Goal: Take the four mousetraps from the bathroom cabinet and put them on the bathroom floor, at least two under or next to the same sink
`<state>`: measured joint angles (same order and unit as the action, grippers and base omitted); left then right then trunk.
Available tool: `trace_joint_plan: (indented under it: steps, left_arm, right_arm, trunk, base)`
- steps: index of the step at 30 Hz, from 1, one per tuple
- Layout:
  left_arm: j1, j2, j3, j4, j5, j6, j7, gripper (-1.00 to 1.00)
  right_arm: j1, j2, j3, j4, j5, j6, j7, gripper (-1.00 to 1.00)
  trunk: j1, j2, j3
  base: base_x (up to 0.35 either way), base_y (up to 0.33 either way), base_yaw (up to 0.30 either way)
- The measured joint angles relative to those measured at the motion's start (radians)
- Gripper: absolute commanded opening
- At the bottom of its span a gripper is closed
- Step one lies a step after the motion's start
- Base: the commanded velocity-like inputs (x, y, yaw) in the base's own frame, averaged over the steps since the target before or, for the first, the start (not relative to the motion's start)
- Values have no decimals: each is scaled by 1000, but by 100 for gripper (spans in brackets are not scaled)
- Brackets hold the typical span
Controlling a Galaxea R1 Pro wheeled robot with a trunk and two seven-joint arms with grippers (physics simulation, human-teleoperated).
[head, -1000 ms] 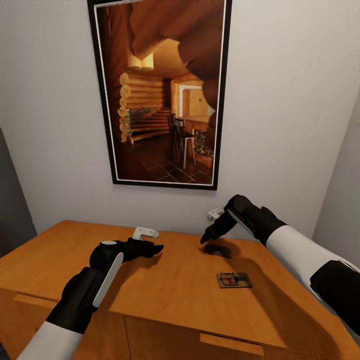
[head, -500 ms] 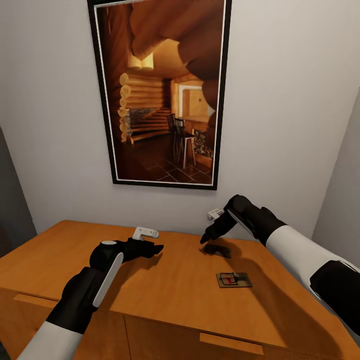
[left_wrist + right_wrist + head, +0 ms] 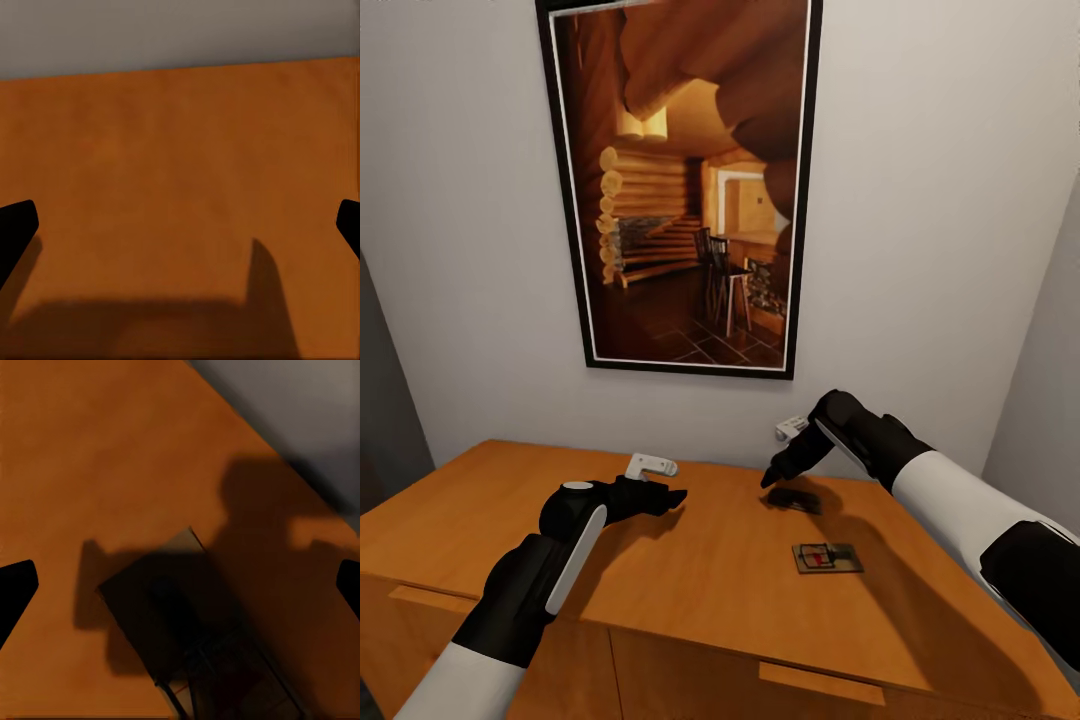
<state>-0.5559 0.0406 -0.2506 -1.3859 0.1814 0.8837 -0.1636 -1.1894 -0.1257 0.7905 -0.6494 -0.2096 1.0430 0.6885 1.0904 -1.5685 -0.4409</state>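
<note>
Head view, room: orange-brown cabinet (image 3: 690, 590) against a pale wall, under a tall framed picture (image 3: 682, 185) of a log cabin interior.
Head view, mousetraps: two on the cabinet top, right of centre; near mousetrap (image 3: 828, 558) lies flat, long axis roughly left to right; far mousetrap (image 3: 796, 498) sits in shadow just under the right claw (image 3: 772, 476).
Head view, arms: left claw (image 3: 670, 497) reaches forward low over bare wood; right forearm slants down from the right, claw pointing down.
Left wrist view: fingers wide apart over bare cabinet top.
Right wrist view: fingers wide apart above the shadowed mousetrap (image 3: 191, 622), set diagonally.
</note>
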Motion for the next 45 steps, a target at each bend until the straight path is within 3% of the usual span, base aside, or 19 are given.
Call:
trace_joint_plan:
  steps: [45]
  left_arm:
    - [0, 0, 0, 0, -1, 0, 0, 100]
  right_arm:
    - [-1, 0, -3, 2, -4, 0, -1, 100]
  trunk:
    - [0, 0, 0]
  base:
    - [-33, -31, 0]
